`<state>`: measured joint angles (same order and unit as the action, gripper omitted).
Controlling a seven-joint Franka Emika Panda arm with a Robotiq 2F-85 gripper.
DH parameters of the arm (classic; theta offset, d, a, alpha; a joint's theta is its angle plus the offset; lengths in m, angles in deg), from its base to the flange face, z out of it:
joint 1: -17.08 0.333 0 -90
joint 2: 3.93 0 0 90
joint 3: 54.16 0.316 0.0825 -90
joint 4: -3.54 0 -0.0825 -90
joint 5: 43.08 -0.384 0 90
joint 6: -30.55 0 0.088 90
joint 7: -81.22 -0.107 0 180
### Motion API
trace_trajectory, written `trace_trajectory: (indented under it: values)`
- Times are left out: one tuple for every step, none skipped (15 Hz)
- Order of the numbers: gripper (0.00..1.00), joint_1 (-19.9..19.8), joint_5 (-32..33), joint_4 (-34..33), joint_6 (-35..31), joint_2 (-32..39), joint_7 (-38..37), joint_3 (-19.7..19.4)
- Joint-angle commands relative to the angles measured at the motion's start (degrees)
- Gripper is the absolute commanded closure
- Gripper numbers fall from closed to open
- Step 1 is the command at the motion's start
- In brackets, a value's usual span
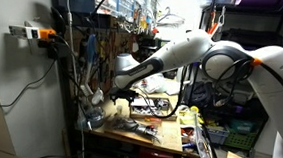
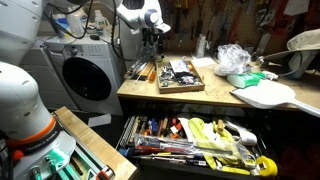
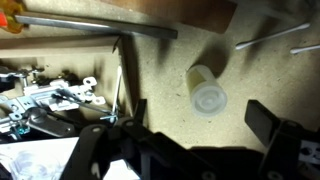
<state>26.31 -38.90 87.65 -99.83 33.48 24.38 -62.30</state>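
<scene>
In the wrist view my gripper [image 3: 200, 122] is open, its two dark fingers spread wide over a speckled beige bench top. A small cream plastic bottle [image 3: 205, 88] stands upright just ahead of the fingers, roughly centred between them and not touched. In both exterior views the white arm reaches to the back of a wooden workbench [image 2: 215, 98], with the gripper [image 1: 114, 88] [image 2: 151, 40] low over the surface. The bottle can be made out in the first exterior view.
A tray of tools [image 2: 170, 73] lies on the bench beside the gripper, and loose metal parts [image 3: 45, 95] show in the wrist view. A crumpled plastic bag [image 2: 235, 58] and white dustpan [image 2: 265, 95] sit further along. An open tool drawer [image 2: 195, 140] juts out below; a washing machine [image 2: 85, 75] stands alongside.
</scene>
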Motion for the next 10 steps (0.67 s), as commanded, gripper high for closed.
trace_trajectory:
  values:
    - [0.00,-0.93,0.67,4.62,2.47,-4.88,3.26,0.60]
    - [0.00,-1.40,0.48,5.61,3.17,-6.02,4.78,0.82]
    - [0.00,-1.84,0.25,6.44,3.99,-6.98,6.29,1.00]
    - [0.00,-2.12,0.54,7.64,4.36,-7.99,7.36,0.78]
    - [0.00,-2.47,0.56,8.60,4.71,-8.80,8.41,0.69]
    - [0.00,-2.97,0.50,10.08,5.10,-9.86,9.83,0.72]
    - [0.00,-3.55,0.20,11.29,5.60,-10.82,11.44,0.89]
    - [0.00,-4.69,-1.02,12.91,6.16,-12.07,14.95,1.78]
    - [0.00,-5.18,-1.41,14.69,5.94,-13.27,16.97,1.93]
    - [0.00,-5.66,-1.50,16.29,5.90,-14.29,19.11,1.94]
